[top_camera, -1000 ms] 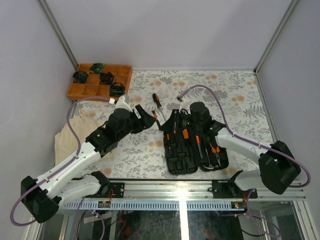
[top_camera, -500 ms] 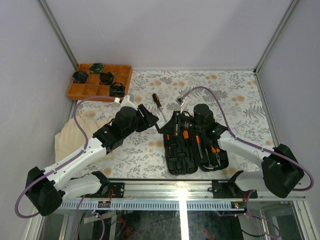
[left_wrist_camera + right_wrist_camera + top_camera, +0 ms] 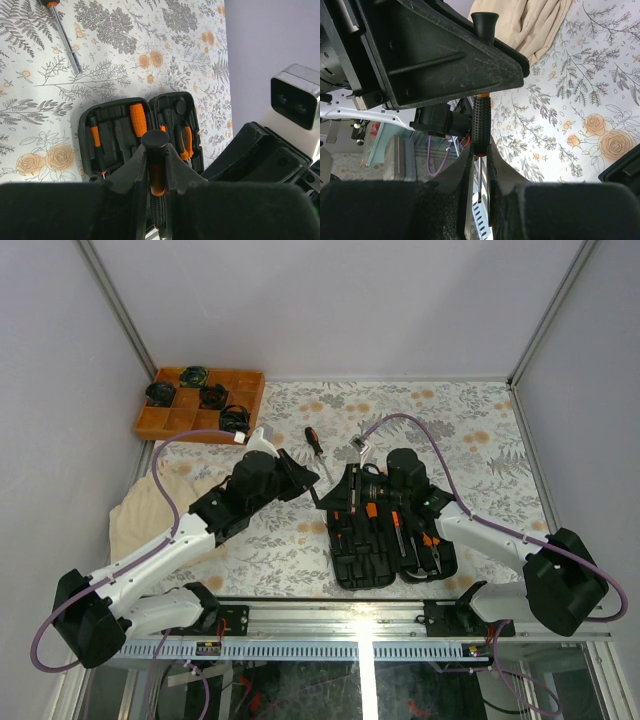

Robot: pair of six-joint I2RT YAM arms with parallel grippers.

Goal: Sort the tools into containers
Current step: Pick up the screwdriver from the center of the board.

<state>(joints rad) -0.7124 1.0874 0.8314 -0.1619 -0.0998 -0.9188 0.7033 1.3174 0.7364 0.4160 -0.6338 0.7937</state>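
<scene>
Since this looks like a hand-over, the left gripper [image 3: 156, 156] and right gripper [image 3: 480, 160] both clamp one screwdriver [image 3: 481, 117] over the table's [image 3: 480, 440] middle, just beside the open tool case [image 3: 116, 125].

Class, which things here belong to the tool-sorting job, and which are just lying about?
Job: black hinged plastic tool case; loose orange-and-black-handled screwdriver; gripped knurled black-and-orange screwdriver.
Lying about: orange gridded tray; round black-green coils; crumpled beige cloth.
</scene>
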